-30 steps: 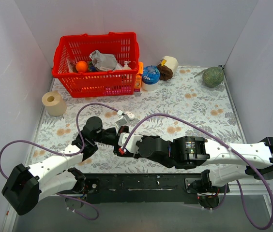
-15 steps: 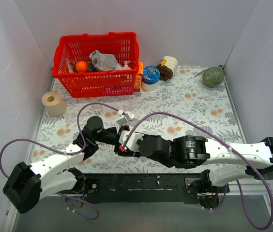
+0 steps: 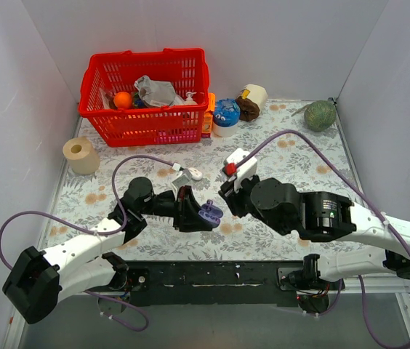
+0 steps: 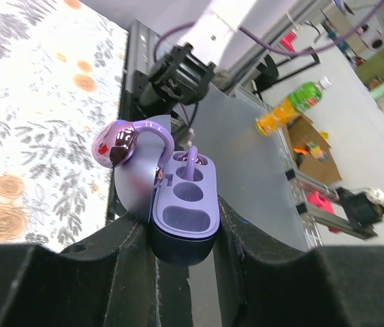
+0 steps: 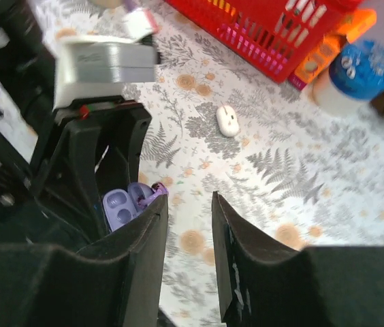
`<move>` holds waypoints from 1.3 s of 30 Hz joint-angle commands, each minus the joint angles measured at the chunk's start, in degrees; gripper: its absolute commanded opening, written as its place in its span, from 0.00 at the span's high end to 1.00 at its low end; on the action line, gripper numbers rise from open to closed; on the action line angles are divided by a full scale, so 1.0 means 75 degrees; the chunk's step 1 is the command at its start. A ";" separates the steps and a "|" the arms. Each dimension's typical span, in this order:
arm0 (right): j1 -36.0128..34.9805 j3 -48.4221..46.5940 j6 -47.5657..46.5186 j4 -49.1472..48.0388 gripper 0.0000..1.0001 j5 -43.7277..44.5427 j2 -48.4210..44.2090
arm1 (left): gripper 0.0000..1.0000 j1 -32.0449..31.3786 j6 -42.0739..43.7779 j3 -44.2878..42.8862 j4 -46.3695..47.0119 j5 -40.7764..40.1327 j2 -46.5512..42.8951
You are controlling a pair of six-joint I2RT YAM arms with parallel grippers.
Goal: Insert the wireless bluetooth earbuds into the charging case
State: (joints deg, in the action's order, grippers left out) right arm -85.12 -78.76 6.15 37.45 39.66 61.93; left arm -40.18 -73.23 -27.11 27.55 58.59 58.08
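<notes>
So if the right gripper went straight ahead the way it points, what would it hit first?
Likely the bare flowered table, just beside the charging case in the left gripper; depth is unclear.

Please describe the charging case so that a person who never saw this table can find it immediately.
Start at the red basket at the far left of the table and come straight toward the near edge, to the left arm's tool. The charging case is clamped in it. It is the only lavender thing there and stands open, while the small oval thing nearby is white.
</notes>
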 commanded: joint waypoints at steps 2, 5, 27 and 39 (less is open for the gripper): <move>0.0556 0.0119 0.3173 0.0022 0.60 0.0021 -0.0043 | 1.00 0.0026 0.0284 0.0310 0.0568 -0.1704 -0.0583; 0.0580 -0.0162 0.4030 0.0338 0.59 0.0126 0.0307 | 1.00 0.0026 0.0377 0.0463 0.0919 -0.2639 -0.0736; 0.1330 -0.0818 0.3598 -0.0611 0.54 -0.0178 0.1867 | 1.00 -0.0056 0.0706 0.0697 0.0850 -0.4390 -0.1077; 0.1670 -0.0703 0.3083 -0.1090 0.55 -0.0565 0.2137 | 1.00 -0.0068 0.0811 0.0592 0.0686 -0.4226 -0.1100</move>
State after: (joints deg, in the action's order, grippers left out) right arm -73.58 -83.15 31.05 33.61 35.99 78.24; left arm -40.42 -68.36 -21.82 33.12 26.37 51.24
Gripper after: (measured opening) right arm 0.465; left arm 0.326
